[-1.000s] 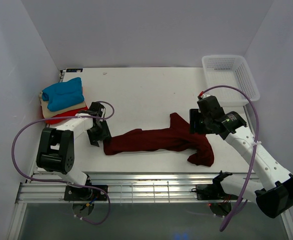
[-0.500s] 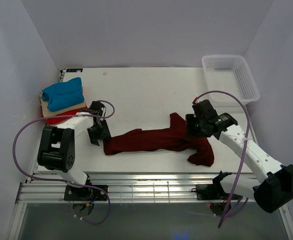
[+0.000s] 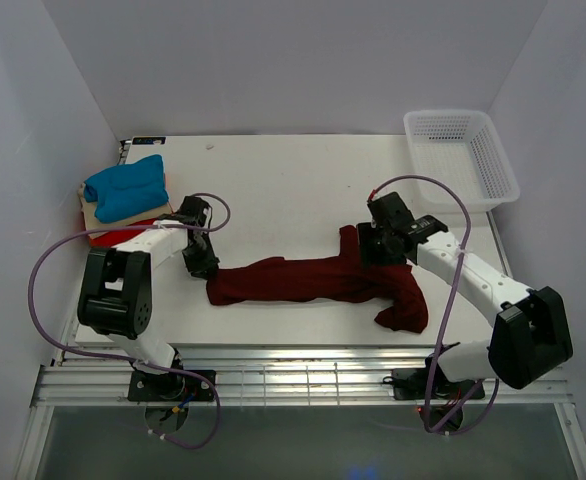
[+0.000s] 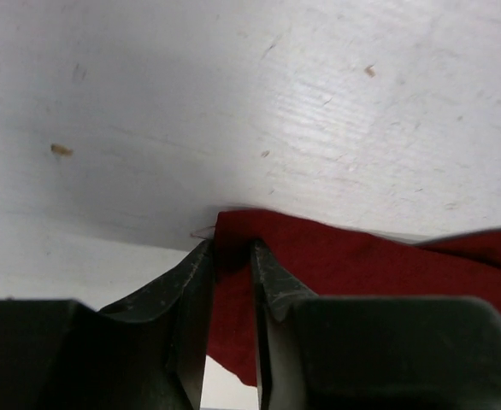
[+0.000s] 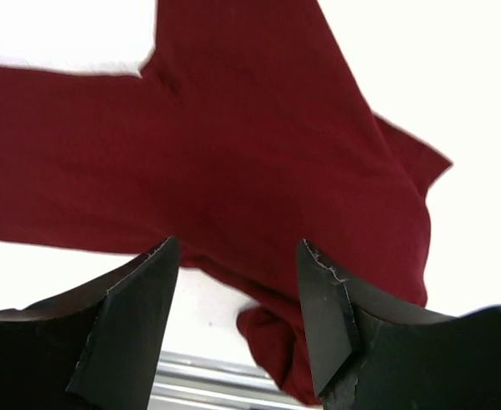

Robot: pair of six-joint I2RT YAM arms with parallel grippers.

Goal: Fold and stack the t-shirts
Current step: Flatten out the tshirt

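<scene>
Maroon short-sleeved cloth t-shirt lies bunched into a long band on the white bench, with a pincer at each end.

Its long axis runs left to right, roughly parallel to the near edge. The narrow end points left, a sleeve at the right end points toward the far side, and a crumpled lump turns toward the near edge. The left pincer has the shirt's left corner between its nearly closed fingers, though I cannot tell whether they clench it. The right pincer is released, fingers spread wide over the cloth by the sleeve. At the far left the folded bright blue t-shirt tops the beige t-shirt and the red-orange t-shirt. A white plastic mesh basket sits at the far right corner.
</scene>
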